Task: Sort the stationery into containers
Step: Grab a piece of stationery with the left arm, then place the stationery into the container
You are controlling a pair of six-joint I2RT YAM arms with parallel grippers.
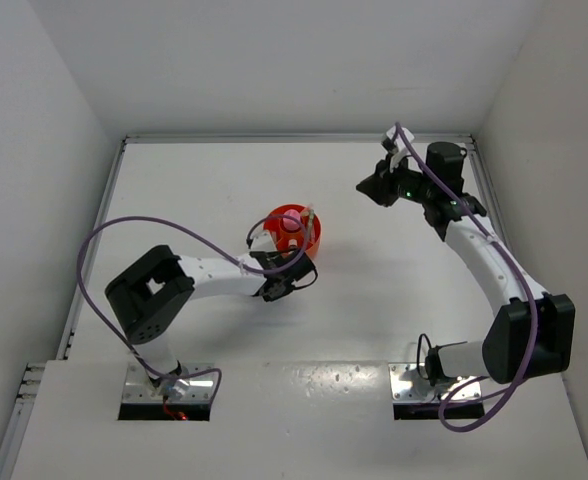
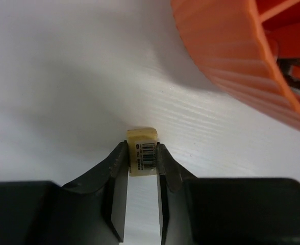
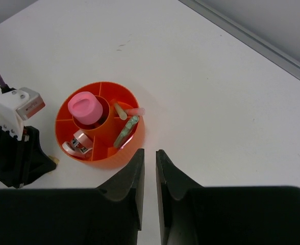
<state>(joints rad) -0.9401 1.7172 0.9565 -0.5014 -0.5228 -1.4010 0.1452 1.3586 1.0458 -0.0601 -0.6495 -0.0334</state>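
The orange organiser (image 1: 311, 243) stands mid-table. In the right wrist view (image 3: 114, 153) its central well holds the pink cylinder (image 3: 86, 107). Its compartments hold the pink mini stapler (image 3: 78, 143), the mint green stick (image 3: 126, 131), the pale yellow stick (image 3: 119, 111) and the pink-orange pen (image 3: 135, 111). My left gripper (image 2: 142, 153) is shut on a tiny beige block (image 2: 141, 136) with a barcode label, low at the table beside the organiser's wall (image 2: 231, 61). I see no second block. My right gripper (image 3: 150, 153) is slightly open and empty, raised at the far right (image 1: 369, 187).
The left arm (image 1: 219, 275) stretches across the table to the organiser's near side. The right arm (image 1: 484, 250) arcs along the right wall. White walls enclose the table on the left, back and right.
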